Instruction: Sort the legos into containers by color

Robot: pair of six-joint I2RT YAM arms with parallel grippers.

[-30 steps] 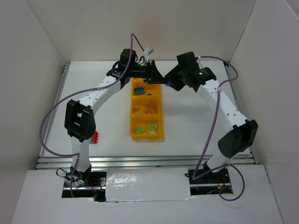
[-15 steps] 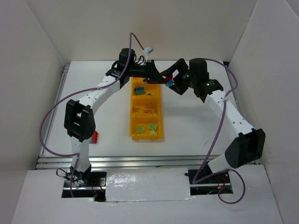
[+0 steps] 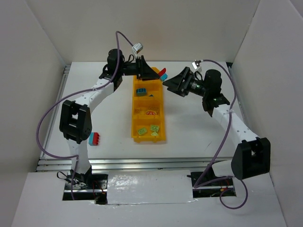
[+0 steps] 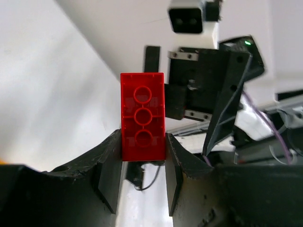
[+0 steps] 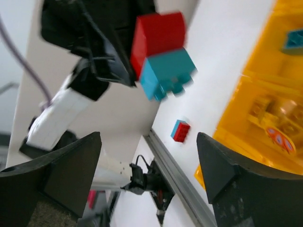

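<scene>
Left gripper (image 4: 142, 149): clamped on a small red studded plastic brick (image 4: 142, 111), held up in the air over the right edge of the bin's far part
Teal plastic brick (image 5: 165, 73): stuck onto that red one, riding along with it
Right gripper (image 5: 147, 136): fingers spread wide, pointed at the held pair, close but not touching
Loose red-and-teal brick pair (image 3: 94, 139): sitting on the white table (image 3: 189, 127), near left, well apart from the bin
Long yellow-orange plastic bin (image 3: 149, 140): mid-table, running near to far
Nearest compartment: light green bricks (image 3: 142, 130)
Middle compartment: red piece (image 3: 151, 112)
Far compartment: teal-blue brick (image 3: 141, 91)
</scene>
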